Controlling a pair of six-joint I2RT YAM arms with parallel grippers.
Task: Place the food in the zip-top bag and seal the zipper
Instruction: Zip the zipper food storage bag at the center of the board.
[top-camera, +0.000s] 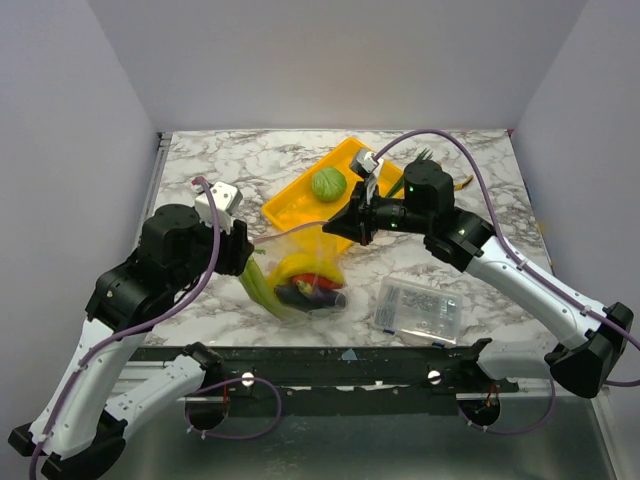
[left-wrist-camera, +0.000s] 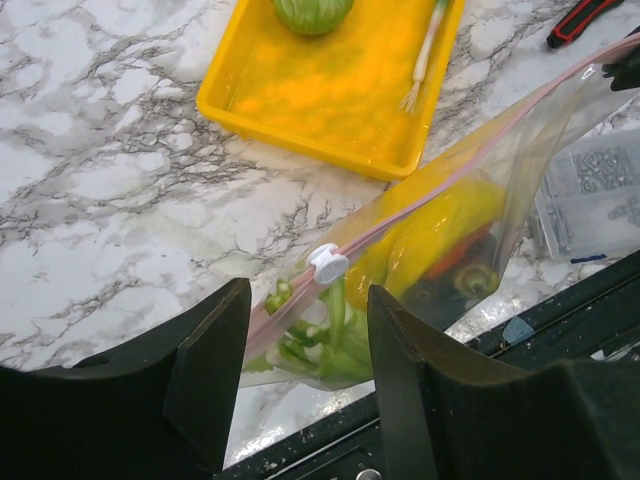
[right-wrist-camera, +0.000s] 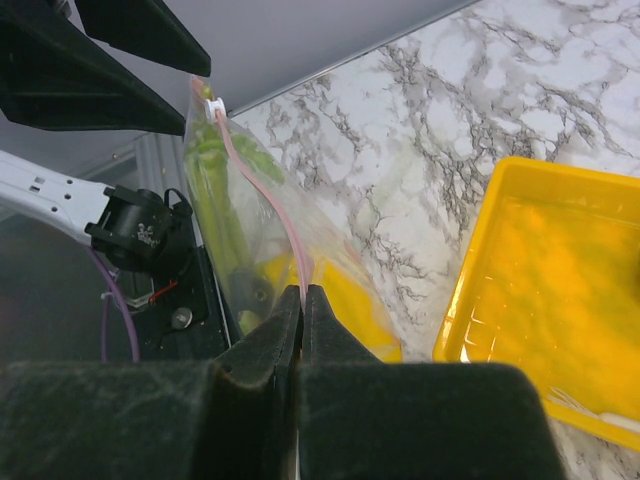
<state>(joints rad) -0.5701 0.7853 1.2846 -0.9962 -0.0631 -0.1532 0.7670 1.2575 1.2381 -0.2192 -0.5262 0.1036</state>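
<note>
Left gripper (left-wrist-camera: 308, 300) jaws are standing spread on either side of the white slider (left-wrist-camera: 327, 263) of the zip-top bag (left-wrist-camera: 540, 150), not pinching it. At two o'clock along the mouth, the right gripper (right-wrist-camera: 302, 300) is pressing its jaws together on the pink zipper (left-wrist-camera: 470, 158). Being soft and slippery, the film is sagging under the food (left-wrist-camera: 430, 235) inside, so gripping the stiffer strip looks safest. One leek (left-wrist-camera: 428, 45) is lying in the yellow tray (left-wrist-camera: 300, 125) at twelve o'clock.

Bright, even light; blurred near pincers.

lab bench: walled marble tabletop (top-camera: 250, 160)
</note>
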